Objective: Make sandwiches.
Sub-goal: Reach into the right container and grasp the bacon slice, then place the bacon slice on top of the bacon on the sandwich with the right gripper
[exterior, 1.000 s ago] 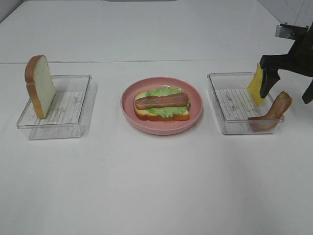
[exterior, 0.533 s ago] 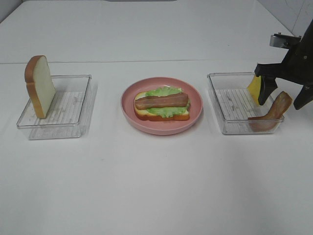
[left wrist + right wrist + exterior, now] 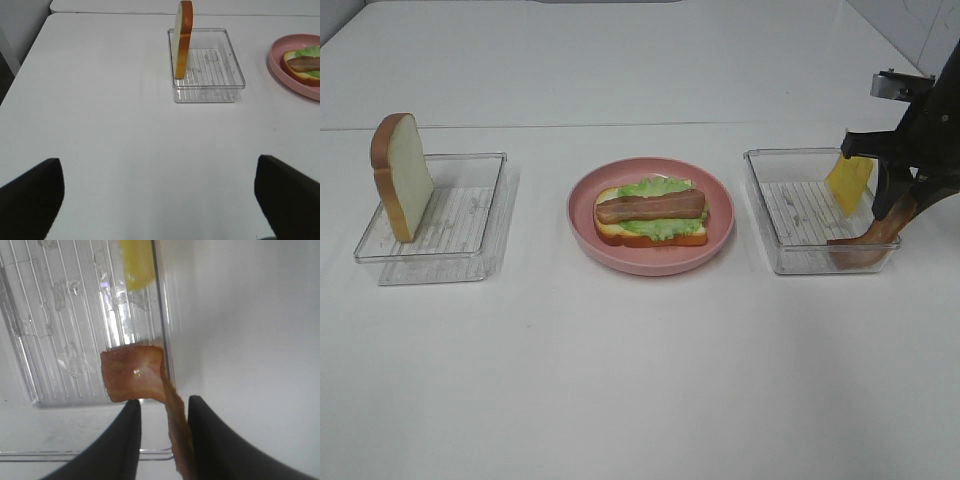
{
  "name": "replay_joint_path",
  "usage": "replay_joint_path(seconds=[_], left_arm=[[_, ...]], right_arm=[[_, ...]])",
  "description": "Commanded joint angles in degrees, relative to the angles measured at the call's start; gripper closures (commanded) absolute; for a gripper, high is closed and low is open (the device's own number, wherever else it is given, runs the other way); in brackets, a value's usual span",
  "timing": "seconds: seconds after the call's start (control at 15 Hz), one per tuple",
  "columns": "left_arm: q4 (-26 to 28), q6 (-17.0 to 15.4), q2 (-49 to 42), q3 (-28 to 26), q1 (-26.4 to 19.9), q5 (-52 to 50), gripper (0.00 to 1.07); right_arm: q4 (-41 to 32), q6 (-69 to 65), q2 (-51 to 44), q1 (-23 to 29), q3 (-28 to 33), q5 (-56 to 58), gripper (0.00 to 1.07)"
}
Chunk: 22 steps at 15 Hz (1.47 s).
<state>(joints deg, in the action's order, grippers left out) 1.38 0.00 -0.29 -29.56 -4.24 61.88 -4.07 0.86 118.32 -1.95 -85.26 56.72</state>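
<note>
Exterior high showed you a job about half done. On the pink plate [image 3: 582, 225] at the centre lay an open sandwich [image 3: 651, 213]: a bread base, lettuce and one bacon strip, with no cheese and no top slice yet. The top slice [image 3: 405, 190] stood on edge in the left tray [image 3: 470, 262], at 9 o'clock from the plate. At 3 o'clock, the right tray [image 3: 770, 215] held the cheese [image 3: 847, 184] leaning on its 3 o'clock wall and a second bacon strip [image 3: 865, 245] propped over the 3 o'clock wall. Your right gripper [image 3: 898, 205] was down over that strip's raised end.

Left wrist showed your left gripper [image 3: 160, 200] with jaws wide and nothing between them, well apart from the top slice.

Right wrist showed the jaws standing narrow on either side of the strip's upturned end. The strip hugged one finger [image 3: 220, 440], and a gap showed at the other, so I judged it bracketed, not yet pinched.
</note>
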Motion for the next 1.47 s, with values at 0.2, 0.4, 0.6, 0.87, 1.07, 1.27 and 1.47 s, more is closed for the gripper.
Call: replay_joint_path(seconds=[0.2, 0.4, 0.6, 0.87, 1.07, 1.27, 1.47], left_arm=[[0.11, -0.29, -1.09, 0.0, 0.23, -0.57, 0.11], [0.11, -0.29, -1.09, 0.0, 0.23, -0.57, 0.11], [0.11, -0.29, -1.09, 0.0, 0.23, -0.57, 0.11], [0.11, -0.29, -1.09, 0.0, 0.23, -0.57, 0.11], [0.11, -0.29, -1.09, 0.0, 0.23, -0.57, 0.11], [0.11, -0.29, -1.09, 0.0, 0.23, -0.57, 0.11], [0.11, -0.29, -1.09, 0.0, 0.23, -0.57, 0.11]], right_arm=[[0.69, 0.46, 0.11, -0.06, 0.29, 1.43, 1.07], [0.17, -0.86, -2.18, -0.06, 0.29, 2.52, 1.07], [-3.21, -0.86, -11.06, 0.06, 0.29, 4.24, 1.07], [-22.69, 6.65, -17.88, 1.2, 0.29, 0.29, 1.07], [-26.07, 8.42, -16.04, 10.66, -1.95, -2.98, 1.07], [-29.16, 7.79, -7.62, 21.03, -10.66, -4.76, 1.07], [-32.31, 7.73, -0.52, 24.87, -17.93, -4.53, 1.07]])
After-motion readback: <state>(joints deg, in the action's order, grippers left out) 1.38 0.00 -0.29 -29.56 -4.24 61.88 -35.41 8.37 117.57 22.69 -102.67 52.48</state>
